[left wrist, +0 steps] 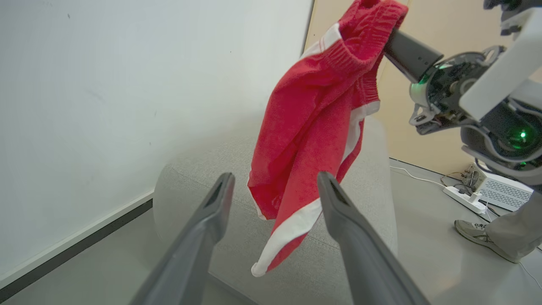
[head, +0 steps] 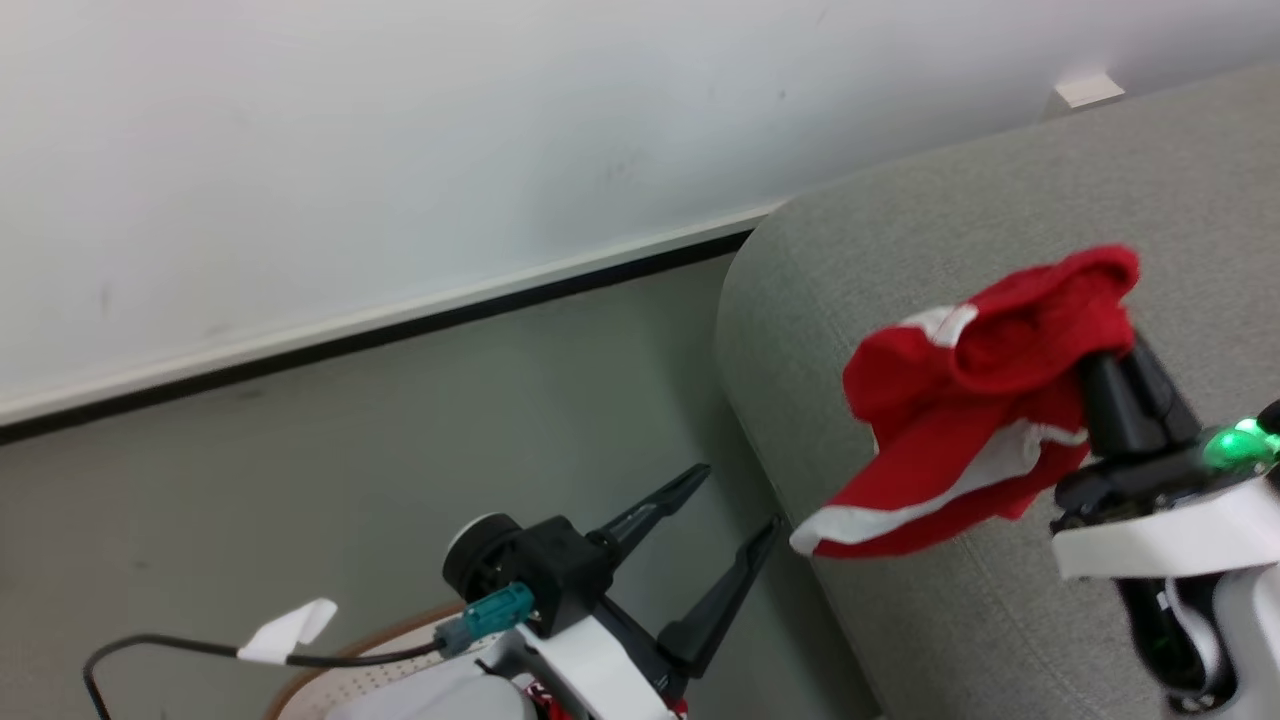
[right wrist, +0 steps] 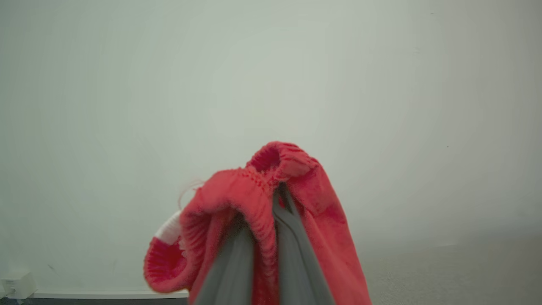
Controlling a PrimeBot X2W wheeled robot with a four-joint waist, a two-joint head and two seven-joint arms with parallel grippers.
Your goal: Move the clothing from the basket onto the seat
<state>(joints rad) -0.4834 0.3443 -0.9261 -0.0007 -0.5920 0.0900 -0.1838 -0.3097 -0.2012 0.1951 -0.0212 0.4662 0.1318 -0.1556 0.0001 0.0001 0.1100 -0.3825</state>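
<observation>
The red clothing (head: 960,400) with white stripe trim hangs bunched from my right gripper (head: 1088,365), which is shut on its ribbed edge above the grey seat (head: 1000,200). In the right wrist view the fingers (right wrist: 292,254) are pressed together with the clothing (right wrist: 237,195) draped over them. My left gripper (head: 730,505) stands open and holds nothing, low beside the seat's rounded end. The left wrist view has the clothing (left wrist: 305,127) dangling beyond the open left gripper (left wrist: 275,182), over the seat (left wrist: 190,190). A piece of the basket (head: 290,690), brown rim and white perforated wall, shows at the bottom left.
A white wall (head: 400,150) with a dark skirting strip runs behind the grey floor (head: 300,450). A person's foot (left wrist: 478,237) and trouser leg stand to the right of the seat, near a power strip (left wrist: 465,197) and cable on the floor.
</observation>
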